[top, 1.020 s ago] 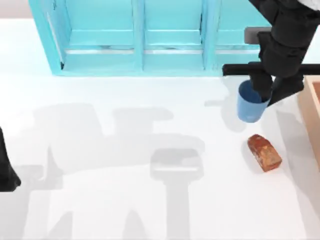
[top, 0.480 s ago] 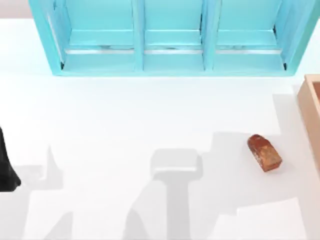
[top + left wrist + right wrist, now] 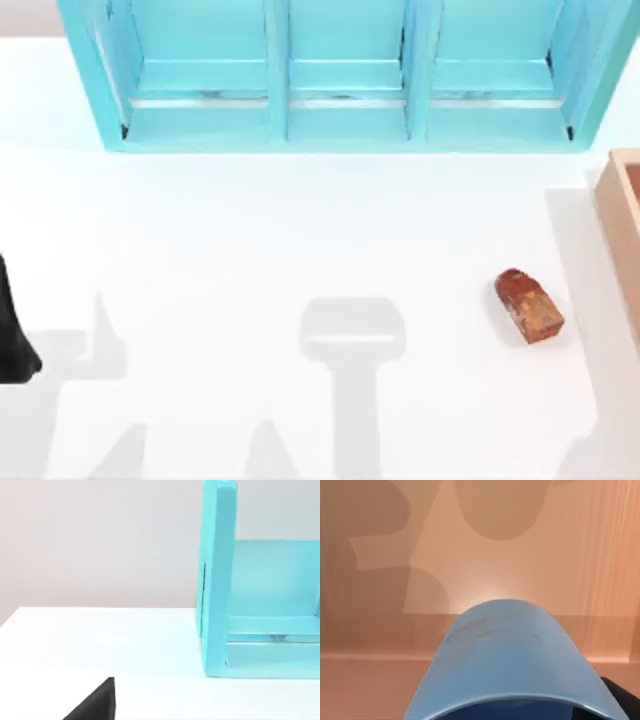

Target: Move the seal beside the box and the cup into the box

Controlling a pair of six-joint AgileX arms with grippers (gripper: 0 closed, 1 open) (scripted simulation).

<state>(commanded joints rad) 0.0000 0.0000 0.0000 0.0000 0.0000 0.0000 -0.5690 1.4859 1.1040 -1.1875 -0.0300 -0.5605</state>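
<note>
My right claw holds the blue cup clamped above the box floor; the seal lies on the table just left of the box. If I let go from this height, I judge the cup could bounce or tip over.

Rendered sim tabletop: plain white table, turquoise shelf unit, blank backdrop.

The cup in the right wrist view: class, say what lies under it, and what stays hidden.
Under the cup lies the box, its floor and walls shadowed. The cup covers the floor directly below it. In the top view the seal lies on the table, left of the box.
</note>
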